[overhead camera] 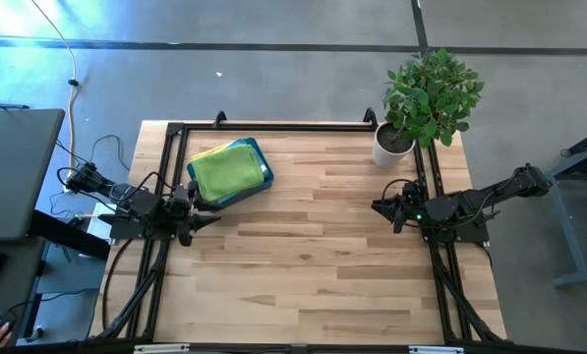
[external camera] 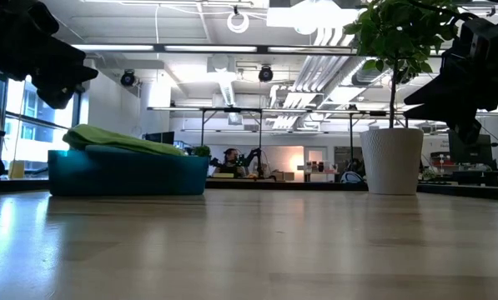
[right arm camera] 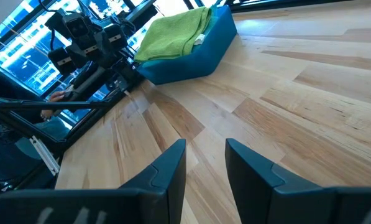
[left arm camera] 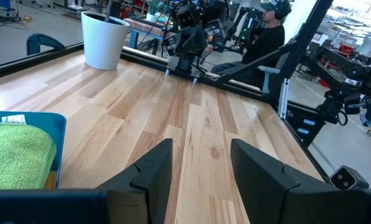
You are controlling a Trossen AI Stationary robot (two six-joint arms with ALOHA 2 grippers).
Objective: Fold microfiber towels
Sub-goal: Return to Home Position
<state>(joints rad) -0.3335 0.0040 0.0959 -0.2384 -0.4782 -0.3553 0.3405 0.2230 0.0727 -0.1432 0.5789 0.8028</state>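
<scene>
A teal tray (overhead camera: 263,169) stands at the table's far left with microfiber towels stacked in it. A lime green towel (overhead camera: 224,172) lies on top, with a yellow edge (overhead camera: 201,154) showing under it. The same tray (right arm camera: 194,52) and green towel (right arm camera: 173,34) show in the right wrist view. My left gripper (overhead camera: 206,222) hovers open at the left edge, just near of the tray. My right gripper (overhead camera: 380,206) hovers mostly closed at the right edge. Neither has anything between its fingers.
A potted plant in a white pot (overhead camera: 393,146) stands at the far right corner. Black frame rails (overhead camera: 165,167) run along the table's left, far and right edges. Bare wood (overhead camera: 313,246) lies between the two arms. A person sits beyond the table in the left wrist view.
</scene>
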